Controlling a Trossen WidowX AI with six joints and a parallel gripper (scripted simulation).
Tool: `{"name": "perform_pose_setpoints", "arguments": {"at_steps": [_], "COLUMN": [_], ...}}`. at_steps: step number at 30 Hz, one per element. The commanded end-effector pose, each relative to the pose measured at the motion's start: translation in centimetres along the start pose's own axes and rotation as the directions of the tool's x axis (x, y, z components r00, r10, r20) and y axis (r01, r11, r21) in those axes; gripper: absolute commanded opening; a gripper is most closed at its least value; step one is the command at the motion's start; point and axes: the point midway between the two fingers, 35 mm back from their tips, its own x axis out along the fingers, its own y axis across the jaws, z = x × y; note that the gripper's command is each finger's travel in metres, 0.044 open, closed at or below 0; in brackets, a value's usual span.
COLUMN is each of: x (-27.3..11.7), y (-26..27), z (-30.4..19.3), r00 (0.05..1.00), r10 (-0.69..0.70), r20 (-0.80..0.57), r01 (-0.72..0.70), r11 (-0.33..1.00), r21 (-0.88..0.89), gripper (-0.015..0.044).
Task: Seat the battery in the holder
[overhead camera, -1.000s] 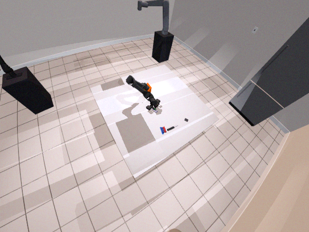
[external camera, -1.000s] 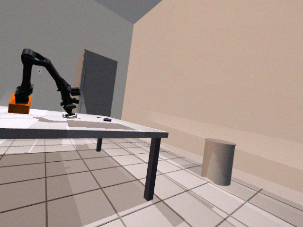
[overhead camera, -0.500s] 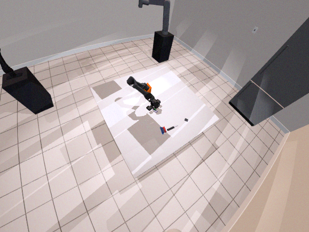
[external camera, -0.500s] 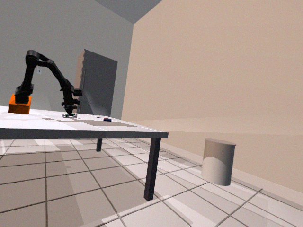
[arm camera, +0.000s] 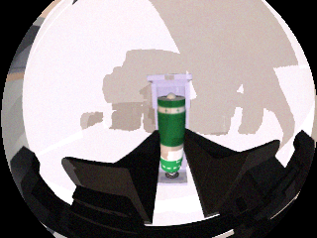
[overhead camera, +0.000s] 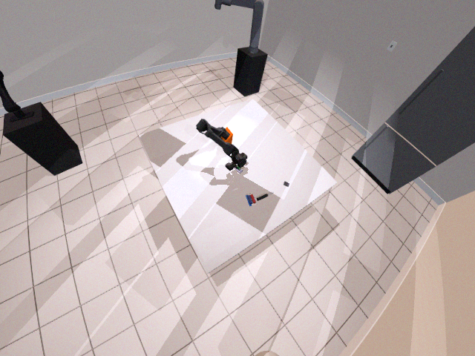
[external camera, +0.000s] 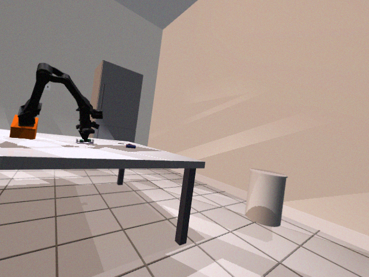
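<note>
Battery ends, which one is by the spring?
The lower end in the wrist view, by the wide pale band; the other bears the terminal.

A white table is lit in bright patches and crossed by shadows. On its top the orange block is placed, and, apart from it, the pale holder is laid. Well apart from both, a red and blue piece is set just beside a black tool. A small dark piece is seen nearer one edge.
</note>
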Motion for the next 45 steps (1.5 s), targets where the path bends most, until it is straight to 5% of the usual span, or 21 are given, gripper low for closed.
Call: {"name": "perform_pose_setpoints", "arguments": {"at_steps": [1,45], "x": [0.3,0.5], "y": [0.2,-0.2], "z": [-0.5,1.0], "r00": [0.999,0.982], "r10": [0.002,0.013], "r20": [-0.045,-0.187], "r01": [-0.002,-0.013], "r11": [1.000,1.000], "r21": [-0.008,0.006], "gripper": [0.0066,0.0066]}}
